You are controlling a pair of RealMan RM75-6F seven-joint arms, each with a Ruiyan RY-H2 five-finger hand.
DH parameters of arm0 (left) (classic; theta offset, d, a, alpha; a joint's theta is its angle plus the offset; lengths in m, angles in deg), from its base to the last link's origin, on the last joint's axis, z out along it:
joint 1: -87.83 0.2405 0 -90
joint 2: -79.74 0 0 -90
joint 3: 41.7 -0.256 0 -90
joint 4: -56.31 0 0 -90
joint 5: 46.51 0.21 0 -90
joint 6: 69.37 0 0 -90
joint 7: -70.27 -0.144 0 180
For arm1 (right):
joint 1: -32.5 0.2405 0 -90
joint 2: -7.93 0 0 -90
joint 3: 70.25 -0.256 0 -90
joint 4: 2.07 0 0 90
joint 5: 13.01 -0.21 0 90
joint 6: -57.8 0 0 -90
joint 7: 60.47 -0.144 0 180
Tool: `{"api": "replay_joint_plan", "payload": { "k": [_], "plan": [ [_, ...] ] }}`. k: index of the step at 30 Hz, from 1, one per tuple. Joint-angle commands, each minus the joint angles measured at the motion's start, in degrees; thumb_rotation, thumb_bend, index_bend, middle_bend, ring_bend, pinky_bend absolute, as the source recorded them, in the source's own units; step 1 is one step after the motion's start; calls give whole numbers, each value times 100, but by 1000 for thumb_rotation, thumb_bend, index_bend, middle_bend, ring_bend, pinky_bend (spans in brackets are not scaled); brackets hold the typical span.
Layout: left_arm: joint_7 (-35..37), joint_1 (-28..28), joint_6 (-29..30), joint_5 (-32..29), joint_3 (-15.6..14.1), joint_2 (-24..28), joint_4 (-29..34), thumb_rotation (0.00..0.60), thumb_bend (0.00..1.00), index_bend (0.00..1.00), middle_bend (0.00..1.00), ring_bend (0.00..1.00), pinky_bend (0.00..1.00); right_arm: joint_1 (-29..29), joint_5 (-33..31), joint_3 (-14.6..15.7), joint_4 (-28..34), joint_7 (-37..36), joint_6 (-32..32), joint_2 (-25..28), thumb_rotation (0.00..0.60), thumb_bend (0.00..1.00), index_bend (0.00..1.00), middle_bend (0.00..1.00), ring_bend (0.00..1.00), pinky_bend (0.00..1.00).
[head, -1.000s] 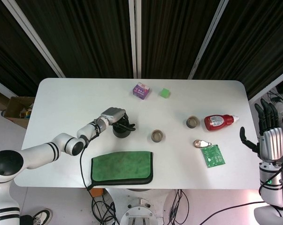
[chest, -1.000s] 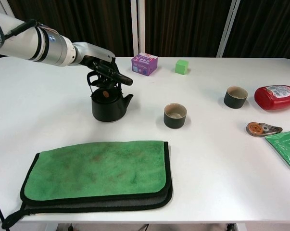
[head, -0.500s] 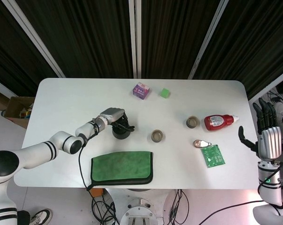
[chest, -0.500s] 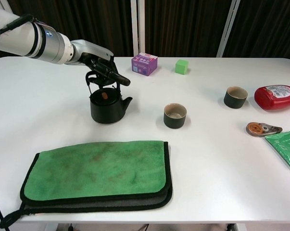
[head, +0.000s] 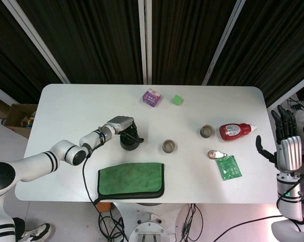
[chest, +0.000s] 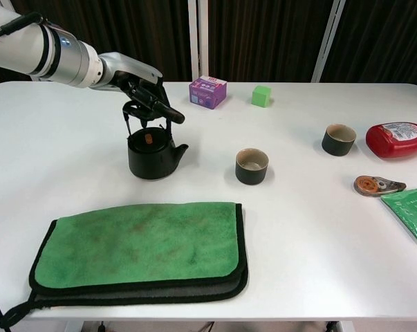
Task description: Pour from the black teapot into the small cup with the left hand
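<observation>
1. My left hand (chest: 142, 86) sits over the black teapot (chest: 153, 149), its fingers curled around the teapot's wire handle at the top; I hold the handle from above.
2. The black teapot stands upright on the white table (chest: 312, 235), left of centre, with its spout pointing toward the small cup (chest: 252, 166). A small orange-brown knob shows on its lid.
3. The small cup stands upright, near the teapot on the spout side but apart from it; its inside looks pale.
4. In the head view the teapot (head: 129, 141) is partly covered by my left hand (head: 120, 124), and the small cup (head: 168, 146) lies just to its right.
5. My right hand (head: 284, 141) is off the right edge of the table, raised, fingers spread apart and holding nothing. The chest view does not show it.
6. A folded green cloth (chest: 139, 252) with a dark border lies on the near side of the table, in front of the teapot.
7. A second dark cup (chest: 339, 139) stands further right, beside a red bottle (chest: 397, 140) lying on its side.
8. Nearer me from those are a small tape dispenser (chest: 377, 185) and a green packet (chest: 410, 211).
9. At the far side of the table sit a purple box (chest: 208, 92) and a green cube (chest: 261, 95).
</observation>
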Motion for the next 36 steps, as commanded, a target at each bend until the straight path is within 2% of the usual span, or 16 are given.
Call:
{"api": "replay_joint_plan", "payload": {
  "k": [1,13,16,20,26,31,36],
  "plan": [
    [17,7,29,19,4,57,71,288,18,756,873,870,357,1,1,2,2,-1,0,-1,600,452,0,0,0,0],
    [139,80,171,13,44,314,393,295,19,774,898,885,363,6,8,-2,-13,-9,19,-19,600,452,0,0,0,0],
    [130,131,362,35,66,345,484,293,18,797,920,895,360,5,8,-1,-7,1,21,-20,600,453,0,0,0,0],
    [10,243,867,68,67,320,601,268,18,845,961,908,338,1,0,7,-7,10,12,-30,600,452,0,0,0,0],
    [-645,415,1964,-111,-63,143,766,236,18,916,994,935,333,7,12,22,-2,18,-3,-41,600,452,0,0,0,0],
    [-1453,532,2928,-398,-125,-126,831,244,20,983,1000,969,337,9,20,34,8,24,-12,-44,600,452,0,0,0,0],
    [-2191,685,3858,-446,-123,-513,739,304,31,1000,1000,994,348,-1,25,45,25,32,-13,-25,600,448,0,0,0,0]
  ]
}}
